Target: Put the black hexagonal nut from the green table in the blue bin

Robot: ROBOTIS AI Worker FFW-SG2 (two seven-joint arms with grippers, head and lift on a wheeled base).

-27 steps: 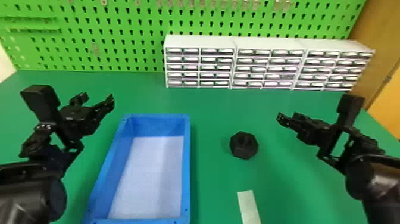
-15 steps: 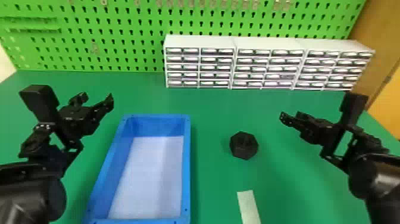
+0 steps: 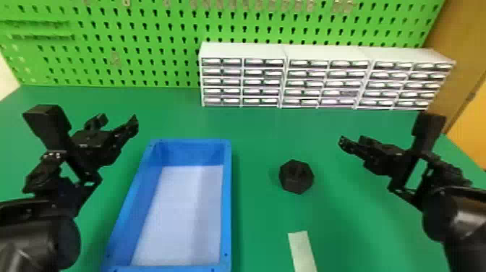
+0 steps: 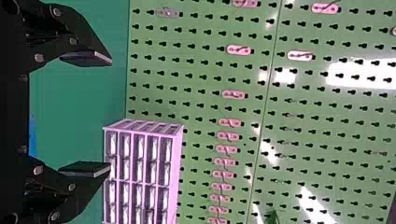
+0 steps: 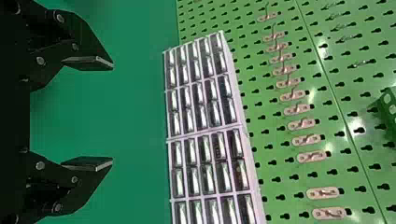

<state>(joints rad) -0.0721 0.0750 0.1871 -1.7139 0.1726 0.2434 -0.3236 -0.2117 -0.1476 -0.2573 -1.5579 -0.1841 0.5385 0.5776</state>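
The black hexagonal nut (image 3: 296, 176) lies on the green table (image 3: 260, 124), right of the open, rectangular blue plastic bin (image 3: 226, 206) and apart from it. The bin's raised right wall stands between the nut and the white bottom. Nearer the robot than the nut lies a pale flat strip (image 3: 303, 249); farther back, white multi-drawer cabinets (image 3: 242, 81) line up before a bright green perforated pegboard (image 3: 162, 47). The left gripper (image 3: 117, 122) and right gripper (image 3: 352, 141) have their fingers wide apart, over the table on either side.
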